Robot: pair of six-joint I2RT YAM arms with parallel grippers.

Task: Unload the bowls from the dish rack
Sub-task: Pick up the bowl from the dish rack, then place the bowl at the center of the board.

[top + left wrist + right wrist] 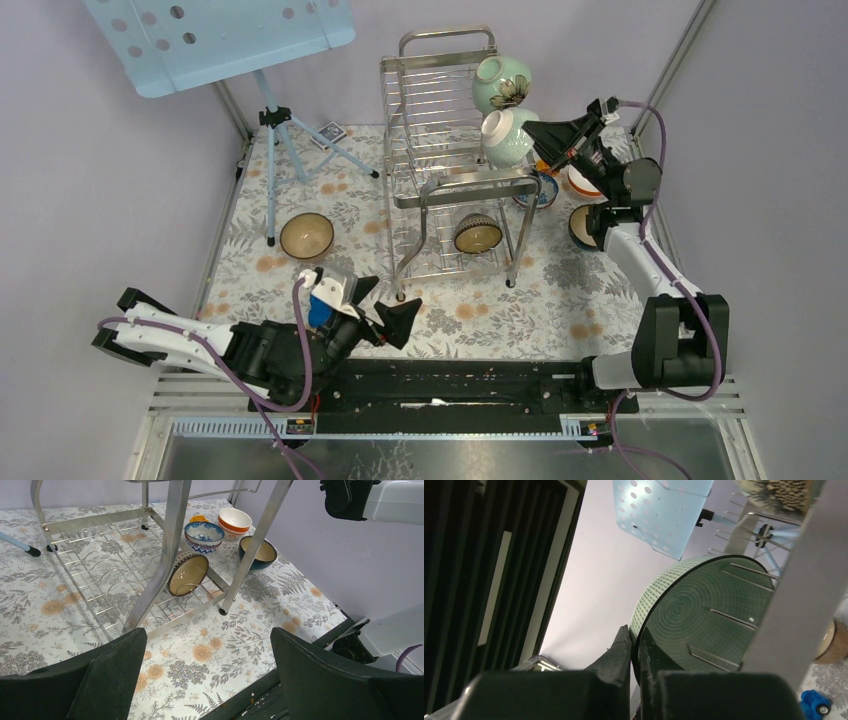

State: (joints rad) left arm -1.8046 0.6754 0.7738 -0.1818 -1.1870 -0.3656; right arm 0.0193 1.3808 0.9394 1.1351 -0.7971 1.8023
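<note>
R gripper (535, 138) pinched the rim of a pale green bowl (507, 138) on the dish rack (440, 100) top tier.
Fingers nearly closed, one each side of rim. L gripper (388, 303) hung wide open w/ nothing held, high over table (560, 300) nr rack's front.

**Left arm.** The black-and-white jointed left arm (190, 345) sits beside its base, elbow out to the left and forearm pointing right. The left claw (388, 308) has its jaws spread wide, with nothing between the black fingers (100, 680).

**Right arm.** The black-and-white jointed right arm (640, 260) reaches up and far forward from its base, with the wrist bent to the left. The right claw (634, 640) is closed on the rim of a pale green round ceramic bowl (704, 610) (one finger inside the rim, one outside).
</note>
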